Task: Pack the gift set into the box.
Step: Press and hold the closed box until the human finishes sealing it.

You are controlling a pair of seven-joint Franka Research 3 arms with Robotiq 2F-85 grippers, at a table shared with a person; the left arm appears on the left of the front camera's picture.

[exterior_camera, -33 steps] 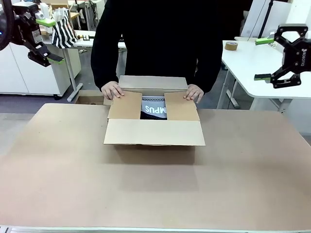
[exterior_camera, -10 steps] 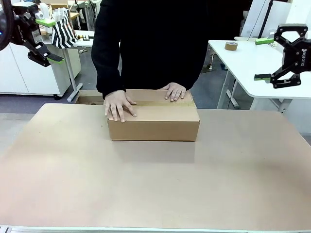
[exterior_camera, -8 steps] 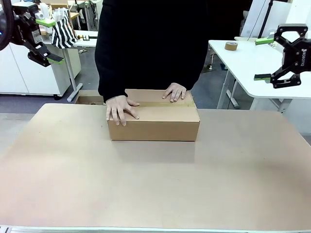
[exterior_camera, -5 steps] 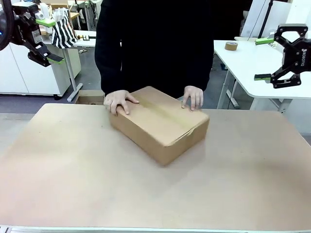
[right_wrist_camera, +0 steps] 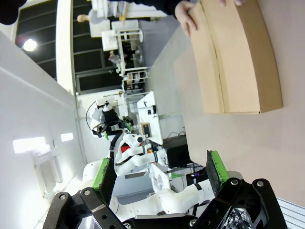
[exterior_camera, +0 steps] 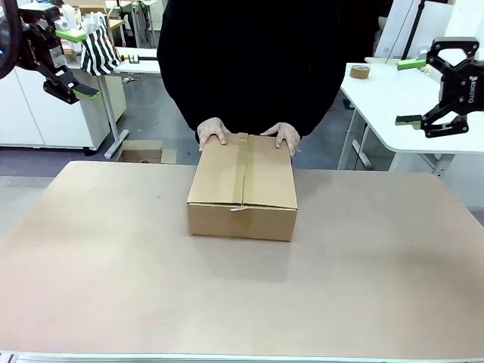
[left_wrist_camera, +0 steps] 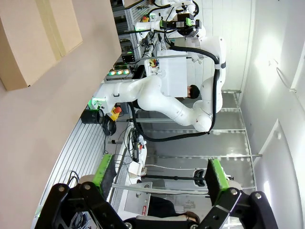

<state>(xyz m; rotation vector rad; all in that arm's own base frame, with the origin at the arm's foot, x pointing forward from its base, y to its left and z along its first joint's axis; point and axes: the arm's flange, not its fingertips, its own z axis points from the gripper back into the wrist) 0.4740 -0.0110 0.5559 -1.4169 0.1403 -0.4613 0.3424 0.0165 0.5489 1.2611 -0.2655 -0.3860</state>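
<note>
Nearest, the left end effector (exterior_camera: pixel 79 64) hangs in the air high above and well to the left of the box (exterior_camera: pixel 242 189). Its two green-padded fingers are spread wide, with nothing between them and nothing touching them. In the left wrist view the same fingers (left_wrist_camera: pixel 105 172) rise far apart from the bottom edge, with the box (left_wrist_camera: pixel 38 38) well beyond them.

The right end effector (exterior_camera: pixel 409 92) hangs likewise, high above and well to the right of the box, fingers spread wide and empty. In the right wrist view its fingers (right_wrist_camera: pixel 215 168) stand apart, and the box (right_wrist_camera: pixel 238 57) lies far past them.

The brown bench (exterior_camera: pixel 113 287) extends bare on the near side of the box. The box rests on the bench toward its far edge, one short end facing the camera. Its top flaps are shut, so the contents are hidden, and a strip runs along the middle seam.

At the far end of the box, one hand (exterior_camera: pixel 213 133) of a person in black grips one top corner and the other hand (exterior_camera: pixel 284 137) the other corner.

Beyond the box to the right, a roll of tape (exterior_camera: pixel 360 72) lies on a white table (exterior_camera: pixel 393 106).
</note>
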